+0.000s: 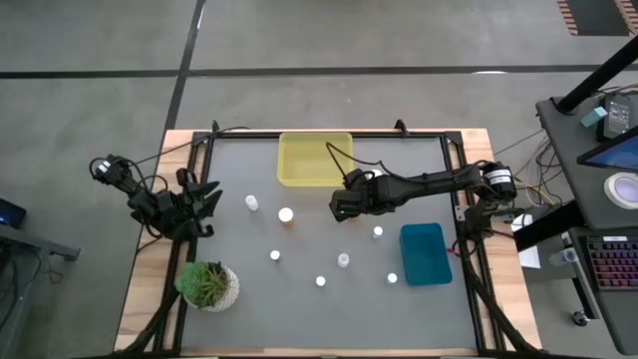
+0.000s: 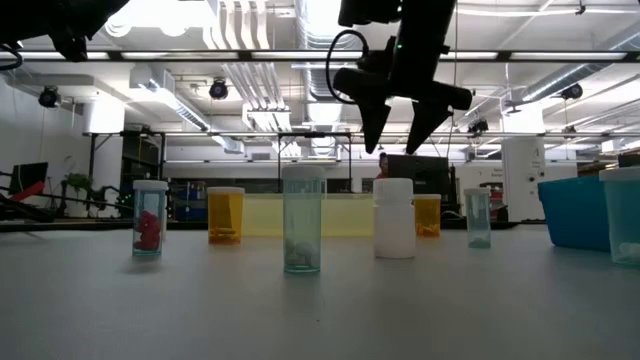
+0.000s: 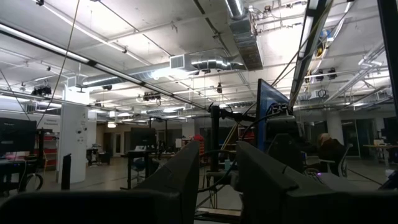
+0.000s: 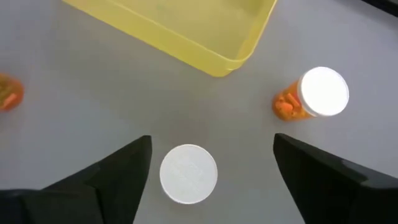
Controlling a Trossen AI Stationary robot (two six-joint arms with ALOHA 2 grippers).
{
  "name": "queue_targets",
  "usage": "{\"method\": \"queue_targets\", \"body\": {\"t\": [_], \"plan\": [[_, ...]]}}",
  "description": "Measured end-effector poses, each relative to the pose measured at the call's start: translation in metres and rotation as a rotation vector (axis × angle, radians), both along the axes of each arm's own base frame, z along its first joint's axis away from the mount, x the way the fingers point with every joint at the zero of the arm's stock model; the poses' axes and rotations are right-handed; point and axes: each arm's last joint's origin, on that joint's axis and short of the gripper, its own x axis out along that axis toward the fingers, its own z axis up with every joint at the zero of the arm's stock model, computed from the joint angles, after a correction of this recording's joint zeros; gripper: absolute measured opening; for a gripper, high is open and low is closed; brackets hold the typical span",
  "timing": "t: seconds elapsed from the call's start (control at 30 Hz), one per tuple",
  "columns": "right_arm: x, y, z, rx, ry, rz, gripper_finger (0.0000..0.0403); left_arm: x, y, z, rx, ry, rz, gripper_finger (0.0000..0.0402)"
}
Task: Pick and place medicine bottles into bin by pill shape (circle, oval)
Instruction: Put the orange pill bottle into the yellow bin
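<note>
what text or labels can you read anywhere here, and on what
None can be read.
White bottle: no print shows on its side.
Clear bottles, such as the front one: no label in view.
Yellow bin and blue bin: plain.
Screen beside the table: too small to read.
Panels in the room behind: too blurred to read.

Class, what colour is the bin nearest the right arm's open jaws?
Yellow bin; the right wrist view shows it best.
</note>
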Motion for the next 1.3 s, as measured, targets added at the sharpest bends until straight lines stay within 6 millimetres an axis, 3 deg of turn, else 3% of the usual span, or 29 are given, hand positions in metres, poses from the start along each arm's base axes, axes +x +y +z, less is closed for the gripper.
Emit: {"method": "queue_targets", "body": {"t": [0.5,1.0,1.3], "plan": [[0.003,0.000,-0.001,0.012,-0.046,-0.013,0.0331,0.000,0.000,0.000,0.000,0.000,0.000,0.0091],[0.018,0.003,-0.043,0.089,0.068,-0.009,0.0329,0.000,0.000,0.000,0.002,0.003,0.004,0.0091],[0.019,0.003,-0.050,0.106,0.089,-0.004,0.0329,0.000,0.000,0.000,0.002,0.003,0.005,0.0091]]}}
